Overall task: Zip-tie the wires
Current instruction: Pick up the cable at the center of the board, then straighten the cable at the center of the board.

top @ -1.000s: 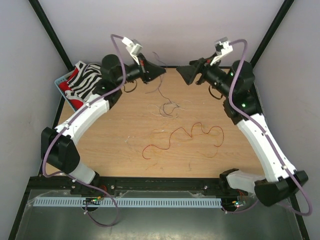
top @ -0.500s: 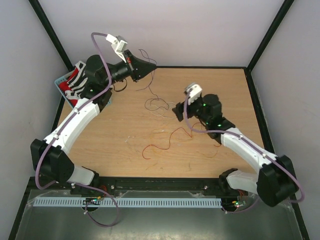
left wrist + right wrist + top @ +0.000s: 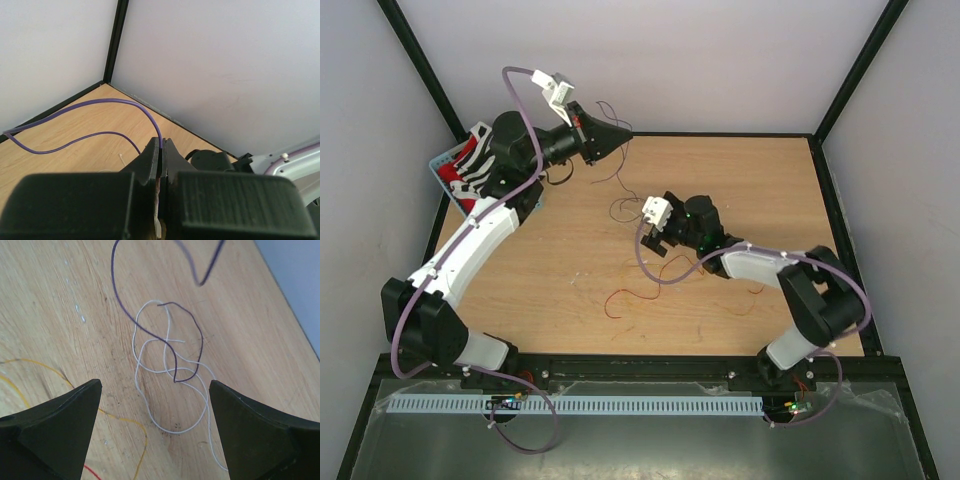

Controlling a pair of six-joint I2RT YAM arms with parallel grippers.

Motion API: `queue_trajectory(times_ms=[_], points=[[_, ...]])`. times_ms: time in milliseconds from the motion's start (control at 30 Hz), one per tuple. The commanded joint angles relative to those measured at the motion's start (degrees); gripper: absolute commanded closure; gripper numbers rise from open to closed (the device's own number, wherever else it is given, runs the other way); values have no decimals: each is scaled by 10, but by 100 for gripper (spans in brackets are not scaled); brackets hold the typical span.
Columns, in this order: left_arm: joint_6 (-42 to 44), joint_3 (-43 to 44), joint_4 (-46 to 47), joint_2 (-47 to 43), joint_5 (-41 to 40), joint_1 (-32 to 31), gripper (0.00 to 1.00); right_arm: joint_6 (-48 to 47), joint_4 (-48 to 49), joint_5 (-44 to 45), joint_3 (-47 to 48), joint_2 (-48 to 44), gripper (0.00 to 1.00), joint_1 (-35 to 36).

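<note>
My left gripper (image 3: 623, 133) hangs raised over the table's back left, shut on a thin purple wire (image 3: 95, 102) that loops out from the jaw tips of the left gripper (image 3: 162, 142). A pale sliver shows deep between the jaws; I cannot tell what it is. The purple wire trails down to a tangle of wires (image 3: 628, 208) on the wood. My right gripper (image 3: 648, 238) sits low beside that tangle, open wide. In the right wrist view, white loops (image 3: 170, 390) and the purple strand (image 3: 192, 340) lie between the open right gripper (image 3: 155, 385). A short pale strip (image 3: 122, 159), seemingly the zip tie, lies on the table.
An orange wire (image 3: 127, 421) and a red wire (image 3: 632, 292) lie on the wooden table (image 3: 760, 180) near the right arm. A blue basket (image 3: 448, 160) holding zebra-striped cloth stands at the back left. Walls and black posts enclose the table.
The right arm swung from the back right down to the wire tangle at mid table, and its jaws opened wider. The left gripper rose a little with the purple wire, then held still.
</note>
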Motion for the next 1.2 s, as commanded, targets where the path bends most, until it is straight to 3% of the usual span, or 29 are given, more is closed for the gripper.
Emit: queue_trajectory(times_ms=[0,233,400,467,533,567,733,933,1167], points=[[-6,0,17,-16,6,7,100,-69,35,-22,45,56,1,2],[-23,8,16,-13,17,7,100,-62,65,-36,108,153,1,2],[-30,9,16,-20,21,11,100,-53,61,-44,154,204,13,2],[-36,9,16,-23,23,18,100,-53,58,-42,160,209,27,3],[-45,11,16,-26,26,27,100,-50,58,-24,162,207,59,2],[-50,13,16,-27,31,33,100,-50,58,-16,162,203,69,2],[-76,8,16,-51,48,76,100,-52,59,10,160,172,99,1],[-122,-26,9,-110,79,173,100,-17,58,14,165,120,100,-22],[-195,-81,-16,-167,179,285,100,81,22,30,215,55,100,-79]])
